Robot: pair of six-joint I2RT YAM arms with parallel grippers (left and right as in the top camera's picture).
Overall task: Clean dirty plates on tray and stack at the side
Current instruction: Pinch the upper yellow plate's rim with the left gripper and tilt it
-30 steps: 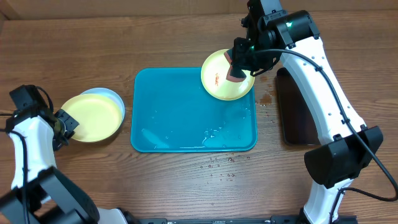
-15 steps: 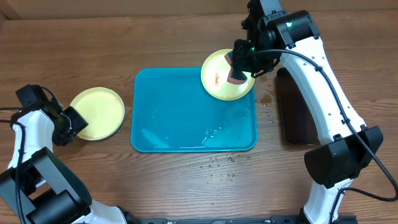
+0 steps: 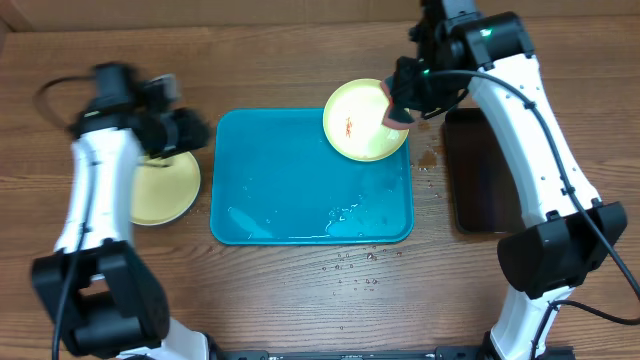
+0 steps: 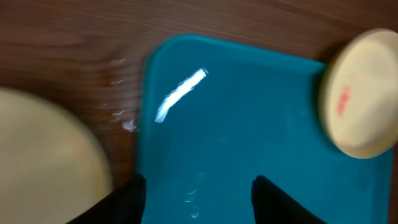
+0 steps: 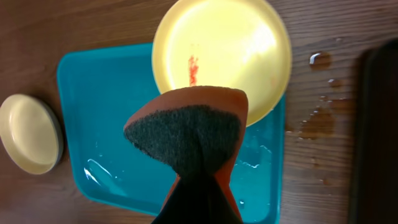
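Gripping dark-faced orange sponge (image 5: 186, 130): right fingers (image 5: 198, 199) | pale yellow round plate (image 5: 224, 50) (red smear) beyond them, on turquoise rectangular plastic tray (image 4: 249, 124) | left fingers (image 3: 185, 130) wide, empty

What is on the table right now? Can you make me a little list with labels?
Tray: turquoise tray, wet, mid-table
Needs cleaning: dirty plate, red smear, on the tray's far right corner
Set aside: side plate, yellow, on the table left of the tray
Right arm: right gripper shut on the orange sponge above the dirty plate
Left arm: left gripper open, empty, near the tray's left edge
Extra: black tray at right
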